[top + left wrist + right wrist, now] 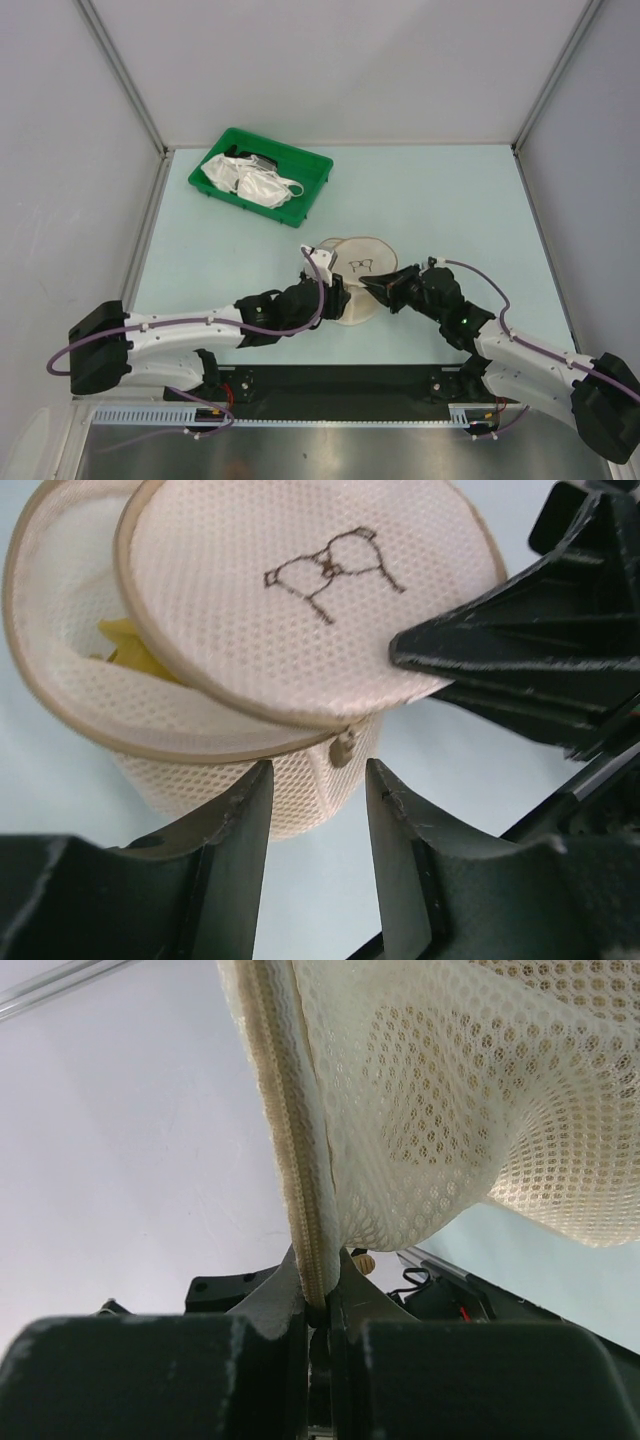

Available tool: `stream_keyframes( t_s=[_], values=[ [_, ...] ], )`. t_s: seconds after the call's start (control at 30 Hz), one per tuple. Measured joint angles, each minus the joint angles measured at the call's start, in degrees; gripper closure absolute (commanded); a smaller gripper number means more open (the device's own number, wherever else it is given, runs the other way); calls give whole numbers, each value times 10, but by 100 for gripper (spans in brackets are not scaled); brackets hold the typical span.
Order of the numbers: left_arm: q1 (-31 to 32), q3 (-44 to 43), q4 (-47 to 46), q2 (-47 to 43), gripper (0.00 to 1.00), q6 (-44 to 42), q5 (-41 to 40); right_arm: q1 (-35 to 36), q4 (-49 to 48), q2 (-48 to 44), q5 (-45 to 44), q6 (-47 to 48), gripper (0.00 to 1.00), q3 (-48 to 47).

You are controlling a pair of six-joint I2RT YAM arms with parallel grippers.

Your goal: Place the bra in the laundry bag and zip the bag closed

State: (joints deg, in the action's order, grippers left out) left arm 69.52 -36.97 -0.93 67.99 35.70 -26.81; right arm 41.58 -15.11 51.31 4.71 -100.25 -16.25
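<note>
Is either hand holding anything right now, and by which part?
The right hand is pinching the laundry bag by its zip rim. The left hand is open, holding nothing.

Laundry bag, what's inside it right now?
Through the gap under the raised top half of the laundry bag, a bit of the yellow bra shows. The rest of it is hidden by the mesh wall and top half.

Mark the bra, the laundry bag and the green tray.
bra [128,648], left wrist view, yellow fabric inside the open bag.
laundry bag [300,640], left wrist view, mesh lid below the drawing.
green tray [316,192], top external view, right wall.
</note>
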Motion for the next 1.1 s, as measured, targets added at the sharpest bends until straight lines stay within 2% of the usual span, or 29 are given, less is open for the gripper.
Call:
stream_keyframes(
  t_s=[0.13, 0.2, 0.33, 0.43, 0.47, 0.5, 0.73, 0.9, 1.1],
  values=[
    [0, -19, -8, 17, 51, -3, 0, 6, 3, 0, -4, -3, 100, -3],
    [0, -21, -11, 21, 62, -2, -1, 8, 3, 0, -6, -3, 100, -5],
    [0, -37, 1, 41, 74, 0, -12, 14, 5, 0, -9, -5, 100, -12],
    [-3, -57, 24, 60, 87, 6, -25, 17, 8, -1, -13, -6, 100, -13],
    [-4, -59, 28, 63, 97, 7, -28, 17, 11, -2, -14, -6, 100, -13],
    [-5, -60, 34, 64, 100, 9, -31, 18, 14, -4, -15, -7, 100, -13],
    [-51, -59, 84, 56, 100, 18, -42, 17, 49, -38, -21, -2, 100, -13],
    [-102, -41, 84, 6, 100, 0, 0, -3, 61, -51, 1, 18, 100, -13],
    [-112, -5, 38, -32, 100, -55, 83, -89, 101, -14, 91, 132, 100, -55]
  ],
)
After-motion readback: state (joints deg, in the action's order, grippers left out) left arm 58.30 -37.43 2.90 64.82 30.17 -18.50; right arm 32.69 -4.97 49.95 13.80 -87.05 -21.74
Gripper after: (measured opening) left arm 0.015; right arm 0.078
